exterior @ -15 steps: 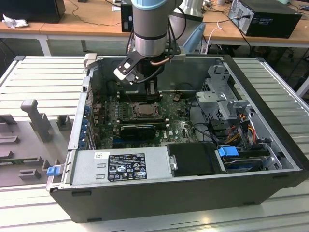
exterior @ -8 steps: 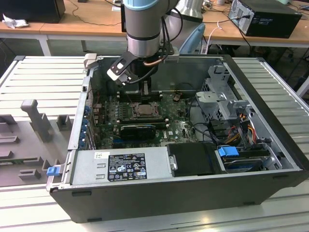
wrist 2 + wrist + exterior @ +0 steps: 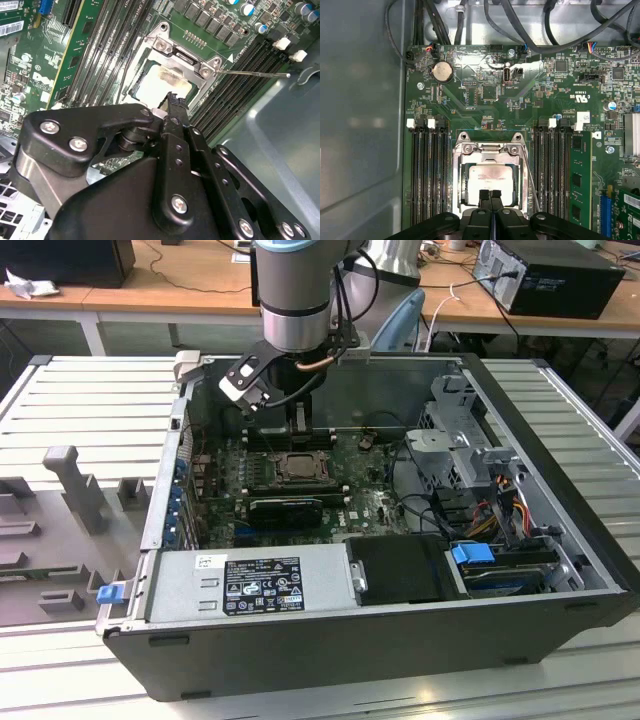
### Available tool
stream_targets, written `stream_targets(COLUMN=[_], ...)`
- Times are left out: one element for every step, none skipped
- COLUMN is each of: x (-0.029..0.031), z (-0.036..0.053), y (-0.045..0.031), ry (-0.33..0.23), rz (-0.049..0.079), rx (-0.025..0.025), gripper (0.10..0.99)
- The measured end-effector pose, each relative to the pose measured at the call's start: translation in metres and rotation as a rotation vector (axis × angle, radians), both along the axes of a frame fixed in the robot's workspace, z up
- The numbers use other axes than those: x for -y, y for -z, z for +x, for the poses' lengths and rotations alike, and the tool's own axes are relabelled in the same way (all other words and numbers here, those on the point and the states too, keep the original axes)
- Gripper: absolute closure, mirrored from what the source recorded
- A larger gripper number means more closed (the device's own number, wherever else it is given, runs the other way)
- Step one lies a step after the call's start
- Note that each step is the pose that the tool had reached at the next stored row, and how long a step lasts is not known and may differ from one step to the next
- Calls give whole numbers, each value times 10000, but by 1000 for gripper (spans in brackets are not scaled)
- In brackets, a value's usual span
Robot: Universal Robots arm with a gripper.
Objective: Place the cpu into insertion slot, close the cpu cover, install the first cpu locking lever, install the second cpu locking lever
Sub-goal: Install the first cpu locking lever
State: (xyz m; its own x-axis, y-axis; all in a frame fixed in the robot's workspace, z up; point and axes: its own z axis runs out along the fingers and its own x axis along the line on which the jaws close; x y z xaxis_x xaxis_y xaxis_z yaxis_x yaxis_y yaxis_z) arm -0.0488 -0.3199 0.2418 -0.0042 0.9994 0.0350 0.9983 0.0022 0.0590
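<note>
The gripper [image 3: 491, 196] is hanging low over the middle of the motherboard [image 3: 470, 105] inside the open computer case [image 3: 400, 640]. Its jaws are pressed together, gripping nothing; closed like this, they are probably serving as one narrow pushing tip rather than as a clamp. The cpu [image 3: 492, 176] is lying flat in the insertion slot [image 3: 464, 190], between the two banks of memory slots [image 3: 427, 175]. The cpu cover [image 3: 489, 149] is lying down over it, framing its pale top, so seating and covering look done. The fingertips are hovering a few centimetres above the cpu, not touching it. One thin locking lever [image 3: 252, 74] is sticking out from the slot's corner across the memory slots, apparently not latched.
</note>
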Motion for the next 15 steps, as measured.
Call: stream_targets(x=[0,0,0,0,0,0,0,0,0,0,0,0,0,0,0], z=[0,0,0,0,0,0,0,0,0,0,0,0,0,0,0], y=[-13,-22,-35,-47,-64,-77,-85,-106,-119,-136,-178,-216,-275,-314,-342], ry=[0,0,0,0,0,0,0,0,0,0,0,0,-1,0,0], rz=[0,0,0,0,0,0,0,0,0,0,0,0,0,0,0], rx=[0,0,0,0,0,0,0,1,0,0,0,0,-4,-10,-14], gripper=[980,980,980,980,980,980,980,980,980,980,980,980,980,980,980])
